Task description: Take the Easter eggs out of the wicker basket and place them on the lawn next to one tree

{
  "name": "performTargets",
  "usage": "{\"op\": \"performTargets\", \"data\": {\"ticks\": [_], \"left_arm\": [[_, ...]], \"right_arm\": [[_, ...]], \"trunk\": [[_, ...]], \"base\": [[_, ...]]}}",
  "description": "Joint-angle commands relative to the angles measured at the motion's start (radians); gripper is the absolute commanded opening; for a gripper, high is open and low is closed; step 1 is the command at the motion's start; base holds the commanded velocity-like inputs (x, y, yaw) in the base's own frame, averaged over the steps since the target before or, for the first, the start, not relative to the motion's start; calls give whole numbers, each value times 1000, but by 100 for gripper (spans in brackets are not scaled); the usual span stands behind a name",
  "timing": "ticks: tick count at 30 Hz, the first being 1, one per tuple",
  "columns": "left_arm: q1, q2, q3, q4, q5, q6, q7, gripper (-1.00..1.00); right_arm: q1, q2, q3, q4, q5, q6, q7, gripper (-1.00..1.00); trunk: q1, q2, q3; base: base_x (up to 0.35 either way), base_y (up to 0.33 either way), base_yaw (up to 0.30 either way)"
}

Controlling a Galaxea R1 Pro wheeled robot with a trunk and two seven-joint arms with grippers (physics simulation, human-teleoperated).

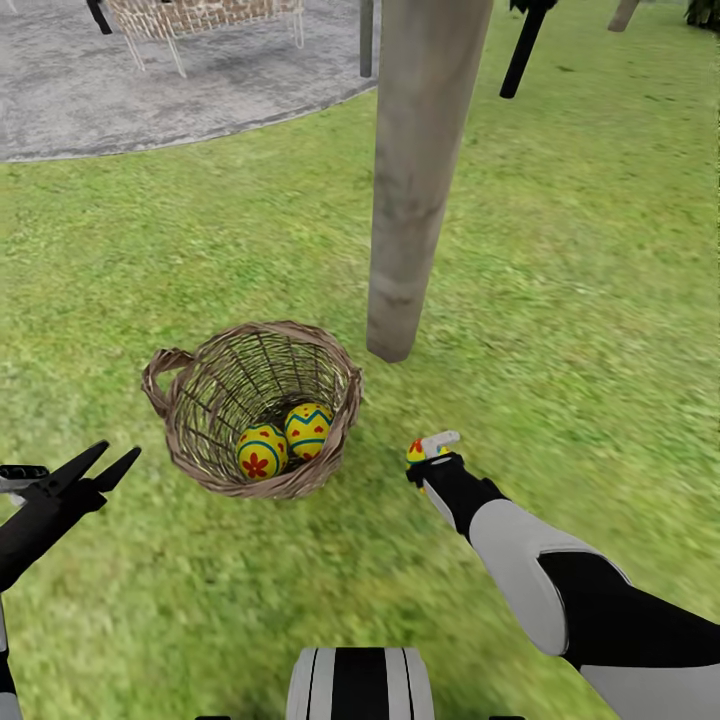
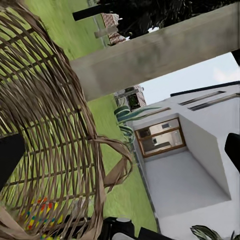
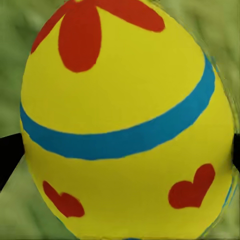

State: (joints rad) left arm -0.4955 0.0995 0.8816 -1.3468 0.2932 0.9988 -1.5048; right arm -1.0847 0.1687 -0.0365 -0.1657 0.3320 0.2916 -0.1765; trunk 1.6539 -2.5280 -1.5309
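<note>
Easter eggs: one sits in the right gripper point(image 1: 428, 452), fingers closed around it, w/ the egg point(image 3: 125, 120) filling the right wrist view — yellow shell, blue band, red flower on top, red hearts low down, dark fingertips at both edges & blurred grass behind. In the head view only a sliver of that egg point(image 1: 415, 452) shows past the gripper, held low over the lawn point(image 1: 600, 300), on the near side of the tree trunk point(image 1: 420, 180) & just beside its base; whether it touches the grass can't be told. The right arm runs back from there toward the robot's body. The wicker basket point(image 1: 190, 440) stands upright on the grass, also near the trunk base, on the trunk's near-left side, w/ a loop handle on the far side from the trunk. Inside it lie the other two eggs, touching: one w/ a red flower point(image 1: 262, 451), one w/ blue zigzags & red hearts point(image 1: 308, 430), the latter closer to the trunk. The left gripper point(image 1: 97, 465) hangs beyond the basket from the trunk, near the basket's wall but apart from it, jaws spread & holding nothing. Left wrist view looks through the woven wall point(image 2: 45, 125), w/ a blur of yellow egg point(image 2: 40, 212) behind the weave, the trunk point(image 2: 155, 55) past it, & a white house point(image 2: 190, 170) further off. Beyond the trunk lies a grey patio point(image 1: 150, 90) w/ a wicker chair point(image 1: 200, 18) on it.
</note>
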Motion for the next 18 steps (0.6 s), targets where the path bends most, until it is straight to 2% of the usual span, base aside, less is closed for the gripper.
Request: {"op": "performTargets", "data": {"ticks": [1, 18], "left_arm": [[0, 0, 0, 0, 0, 0, 0, 100], [2, 0, 5, -2, -2, 0, 1, 100]], "right_arm": [[0, 0, 0, 0, -1, 0, 0, 100], [-1, -3, -2, -34, -2, 1, -1, 100]], "trunk": [[0, 0, 4], [-8, 4, 70]], "base": [[0, 0, 0], [0, 0, 0]]}}
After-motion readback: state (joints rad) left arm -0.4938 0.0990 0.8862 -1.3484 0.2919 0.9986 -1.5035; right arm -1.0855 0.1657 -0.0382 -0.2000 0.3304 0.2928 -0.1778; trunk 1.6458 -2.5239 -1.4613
